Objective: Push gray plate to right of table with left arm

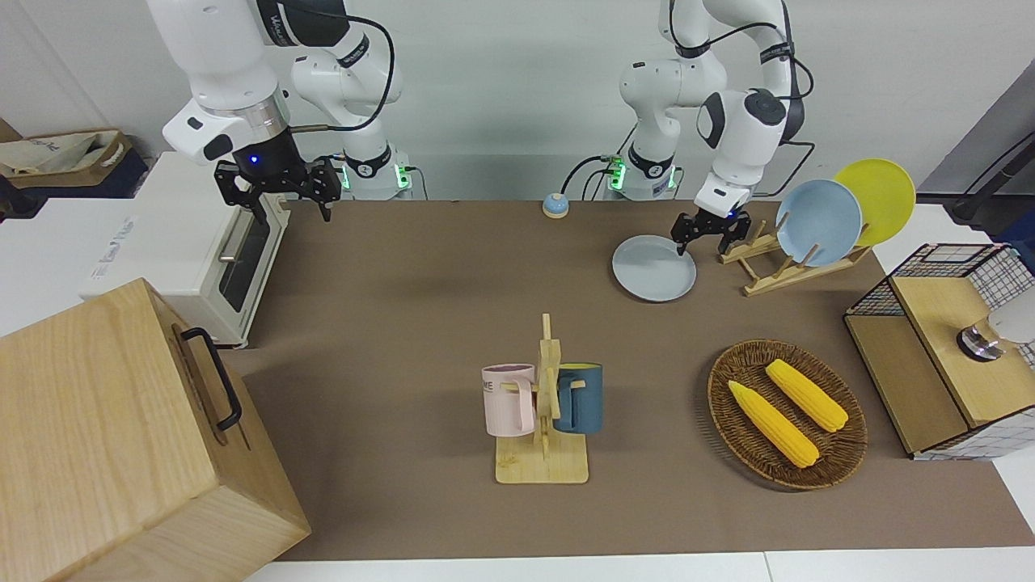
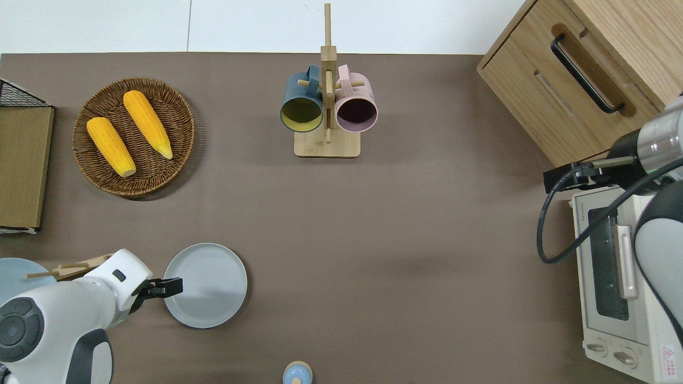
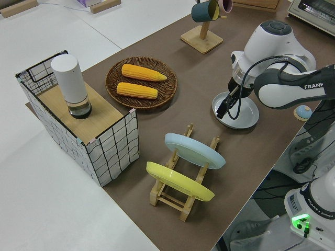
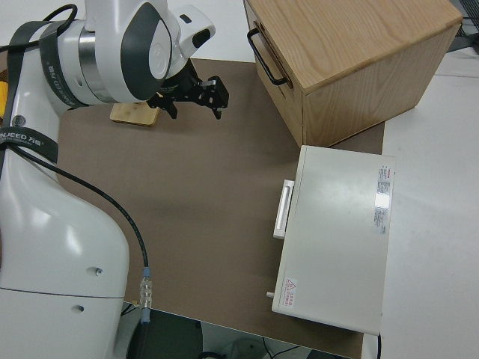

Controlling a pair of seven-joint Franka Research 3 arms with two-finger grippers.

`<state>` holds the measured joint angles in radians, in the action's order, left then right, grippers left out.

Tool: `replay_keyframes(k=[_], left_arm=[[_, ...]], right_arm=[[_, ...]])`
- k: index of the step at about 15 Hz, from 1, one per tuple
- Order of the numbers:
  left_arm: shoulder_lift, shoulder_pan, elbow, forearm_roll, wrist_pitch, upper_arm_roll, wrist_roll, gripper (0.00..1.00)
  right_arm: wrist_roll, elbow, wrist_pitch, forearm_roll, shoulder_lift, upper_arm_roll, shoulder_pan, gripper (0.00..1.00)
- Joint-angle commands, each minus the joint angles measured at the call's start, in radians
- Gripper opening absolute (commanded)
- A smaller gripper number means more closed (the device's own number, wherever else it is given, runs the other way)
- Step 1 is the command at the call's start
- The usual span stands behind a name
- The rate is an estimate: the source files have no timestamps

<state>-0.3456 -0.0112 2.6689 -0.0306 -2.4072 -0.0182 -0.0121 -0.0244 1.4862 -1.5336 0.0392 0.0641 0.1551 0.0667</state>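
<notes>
The gray plate (image 1: pixel 653 268) lies flat on the brown table (image 1: pixel 420 291), near the robots toward the left arm's end; it also shows in the overhead view (image 2: pixel 208 285) and the left side view (image 3: pixel 242 112). My left gripper (image 1: pixel 702 241) is open and low at the plate's edge on the left arm's side. In the overhead view the left gripper (image 2: pixel 157 288) has one black finger (image 2: pixel 173 286) reaching just over the rim. It also shows in the left side view (image 3: pixel 225 106). My right gripper (image 1: pixel 283 196) is open and parked.
A wooden rack (image 1: pixel 776 271) with a sky-blue plate (image 1: pixel 818 222) and a yellow plate (image 1: pixel 877 198) stands beside the gray plate. There are also a corn basket (image 1: pixel 786 414), a mug stand (image 1: pixel 543 420), a bell (image 1: pixel 555 205), a toaster oven (image 1: pixel 194 242) and a wooden cabinet (image 1: pixel 113 436).
</notes>
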Motion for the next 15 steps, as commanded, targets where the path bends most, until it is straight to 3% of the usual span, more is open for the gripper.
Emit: replay_keyframes(k=[1,12,13,15], left_arm=[[0.069,-0.013,0.057,-0.005,-0.13,-0.008,-0.016,1.0],[0.105,-0.012,0.057,-0.005,-0.142,-0.008,-0.012,0.99],[0.106,-0.012,0.057,-0.005,-0.142,-0.008,-0.012,0.97],[0.106,-0.012,0.057,-0.005,-0.145,-0.008,-0.012,0.81]], right_arm=[[-0.003,-0.001,0.01,-0.007,-0.006,0.0,0.001,0.983],[-0.003,-0.001,0.01,-0.007,-0.006,0.0,0.001,0.983],[-0.003,-0.001,0.01,-0.007,-0.006,0.0,0.001,0.983],[-0.003,-0.001,0.01,-0.007,-0.006,0.0,0.001,0.983]])
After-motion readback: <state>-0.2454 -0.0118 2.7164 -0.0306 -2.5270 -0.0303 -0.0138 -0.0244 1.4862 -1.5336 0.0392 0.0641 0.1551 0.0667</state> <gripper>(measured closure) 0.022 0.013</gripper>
